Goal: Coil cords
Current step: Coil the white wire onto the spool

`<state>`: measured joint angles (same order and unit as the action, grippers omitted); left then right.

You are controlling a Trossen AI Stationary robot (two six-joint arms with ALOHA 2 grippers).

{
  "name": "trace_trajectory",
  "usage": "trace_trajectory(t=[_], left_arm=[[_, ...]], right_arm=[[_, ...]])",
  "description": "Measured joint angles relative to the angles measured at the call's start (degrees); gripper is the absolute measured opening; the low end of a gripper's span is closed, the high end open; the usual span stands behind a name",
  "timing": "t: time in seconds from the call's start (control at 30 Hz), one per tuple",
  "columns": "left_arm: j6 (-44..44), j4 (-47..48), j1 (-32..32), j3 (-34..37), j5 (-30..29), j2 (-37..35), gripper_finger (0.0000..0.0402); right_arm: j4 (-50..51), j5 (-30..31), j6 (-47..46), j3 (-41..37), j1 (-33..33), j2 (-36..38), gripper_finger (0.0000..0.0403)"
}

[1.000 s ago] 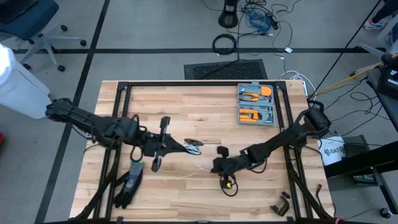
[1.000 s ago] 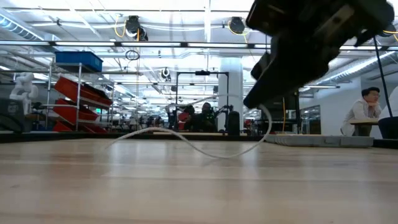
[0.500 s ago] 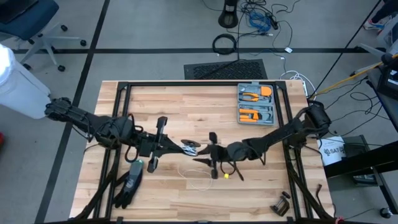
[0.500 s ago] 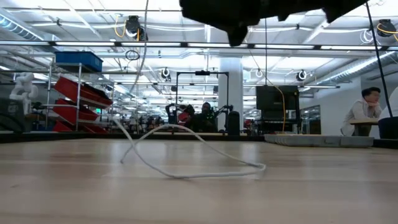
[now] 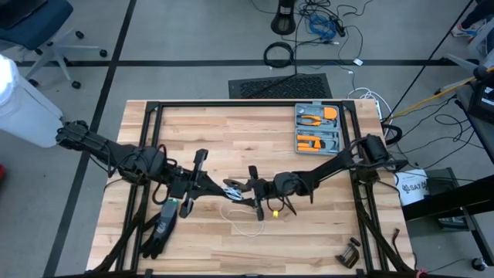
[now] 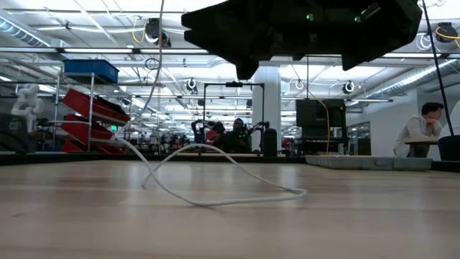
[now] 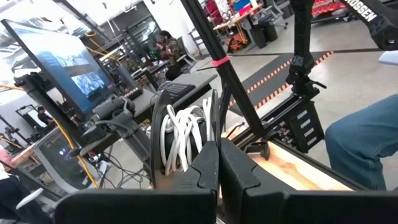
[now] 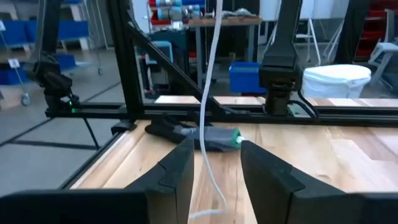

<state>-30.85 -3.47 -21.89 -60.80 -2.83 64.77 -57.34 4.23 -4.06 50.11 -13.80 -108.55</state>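
Half cord [image 7: 184,138] coil hidden behind left claw [image 7: 217,163] clamped fingers.

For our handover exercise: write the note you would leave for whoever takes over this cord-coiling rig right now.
Left end effector: shut on the partly wound cord bundle, mid-table.
Right end effector: open, beside the left one, with the white cord hanging between its fingers, not gripped.
Cord tail: lies in a loose loop on the wooden table.
Done: several turns wound.
Left: regrip the tail and wind on the remaining slack.
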Motion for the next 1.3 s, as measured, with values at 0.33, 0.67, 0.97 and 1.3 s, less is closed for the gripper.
trace_trajectory(t=[0.33,0.67,0.97,1.3], left_arm=[[0.0,0.3,0.0,0.0,0.0,0.0,0.0001],[0.5,2.6,0.0,0.0,0.0,0.0,0.0001],[1.7,4.4,0.0,0.0,0.0,0.0,0.0001],[1.6,12.1,0.0,0.0,4.2,0.0,0.0001]], right_arm=[[3.0,-3.1,1.7,9.3,0.0,-6.9,0.0121],[5.7,-3.0,2.1,9.3,-0.1,-6.4,0.0093],[7.7,-2.9,1.9,9.3,0.0,-6.3,0.0007],[36.1,-2.6,2.6,9.3,-3.6,4.0,0.0001]])
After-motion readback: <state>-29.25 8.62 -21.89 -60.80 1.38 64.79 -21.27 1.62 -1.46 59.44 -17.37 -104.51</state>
